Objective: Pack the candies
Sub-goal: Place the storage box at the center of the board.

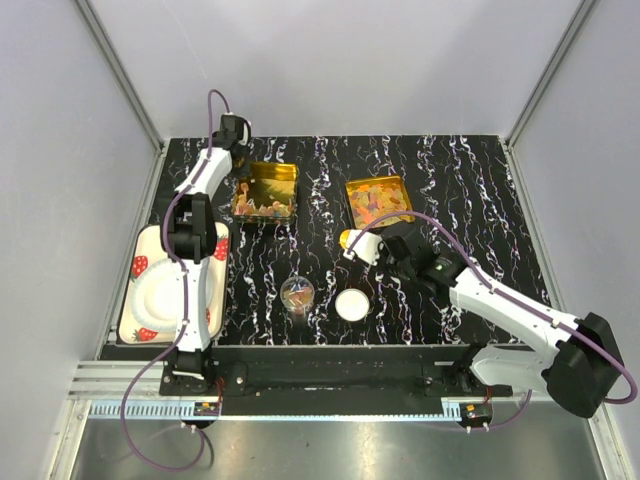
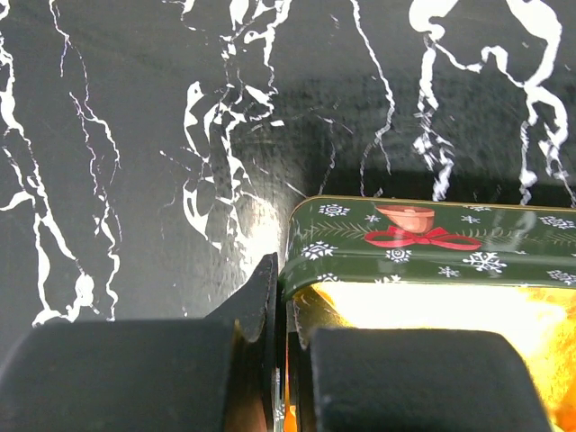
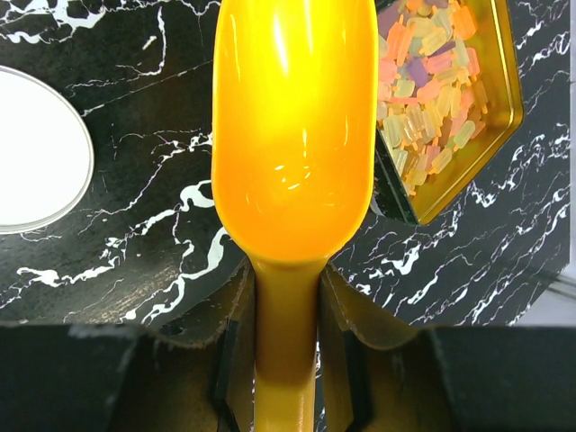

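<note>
While the candies (image 3: 432,81) lie in the gold tin (image 3: 490,144) ahead-right of the right hand (image 3: 286,315), which clamps the empty scoop (image 3: 292,126) by its handle, a dip may shove that unheld tin; the left hand (image 2: 286,360) pinches the other tin (image 2: 432,238) by its wall.

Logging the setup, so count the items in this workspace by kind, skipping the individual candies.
Square gold metal tins: 2
Yellow-orange plastic scoop: 1
Small clear round jar: 1
Round white lid: 1
White strawberry-print tray: 1
Round white plate: 1
Total: 7
</note>
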`<state>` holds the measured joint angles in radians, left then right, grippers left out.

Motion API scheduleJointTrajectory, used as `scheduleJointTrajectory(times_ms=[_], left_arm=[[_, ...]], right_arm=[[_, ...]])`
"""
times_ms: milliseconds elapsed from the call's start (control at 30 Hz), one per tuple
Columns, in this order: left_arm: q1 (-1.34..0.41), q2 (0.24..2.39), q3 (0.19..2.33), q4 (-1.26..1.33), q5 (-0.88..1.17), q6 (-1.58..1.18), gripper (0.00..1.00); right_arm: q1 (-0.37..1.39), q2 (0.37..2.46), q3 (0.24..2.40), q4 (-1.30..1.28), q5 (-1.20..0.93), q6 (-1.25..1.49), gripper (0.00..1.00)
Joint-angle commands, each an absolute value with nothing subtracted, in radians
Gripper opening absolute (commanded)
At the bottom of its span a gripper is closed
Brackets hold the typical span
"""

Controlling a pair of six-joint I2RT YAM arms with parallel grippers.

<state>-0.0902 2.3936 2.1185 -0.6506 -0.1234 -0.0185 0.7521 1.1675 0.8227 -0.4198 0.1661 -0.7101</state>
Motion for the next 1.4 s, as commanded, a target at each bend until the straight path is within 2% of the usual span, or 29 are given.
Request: scheduleJointTrajectory(times_ms=[0,133,600,700,733,833,1033,1100,1167,1367], left_arm=[[-0.080,2.436,2.203,-0.545,-0.207,-0.048,0.00],[-0.077,2.453,2.241,-0.545,-0.206,-0.038,0.01],[-0.077,2.462,2.217,-0.515,-0.218,-0.017,0.27],[-0.077,2.439,2.224,-0.517,-0.215,-0.021,0.29],[-0.077,2.428,2.227,-0.517,-0.206,-0.021,0.38],[-0.080,2.338,2.212,-0.520,-0.137,-0.021,0.50],[-0.107,2.068,2.070,-0.517,0.119,-0.006,0.68],[-0.113,1.999,1.992,-0.517,0.302,-0.008,0.73],[-0.118,1.907,1.933,-0.505,0.497,0.012,0.82],[-0.130,1.781,1.709,-0.425,0.919,-0.046,0.86]], right_arm=[[0.732,1.143,0.810,-0.339,0.147,-0.680,0.00],[0.724,1.138,0.810,-0.330,0.141,-0.673,0.00],[0.718,1.131,0.799,-0.316,0.130,-0.661,0.00],[0.713,1.131,0.801,-0.310,0.135,-0.657,0.00],[0.712,1.131,0.804,-0.305,0.143,-0.655,0.00],[0.710,1.134,0.822,-0.281,0.170,-0.646,0.00],[0.706,1.169,0.937,-0.244,0.225,-0.663,0.00],[0.704,1.178,0.986,-0.238,0.215,-0.676,0.00],[0.703,1.186,1.011,-0.215,0.193,-0.678,0.00],[0.704,1.204,1.046,-0.177,0.104,-0.658,0.00]])
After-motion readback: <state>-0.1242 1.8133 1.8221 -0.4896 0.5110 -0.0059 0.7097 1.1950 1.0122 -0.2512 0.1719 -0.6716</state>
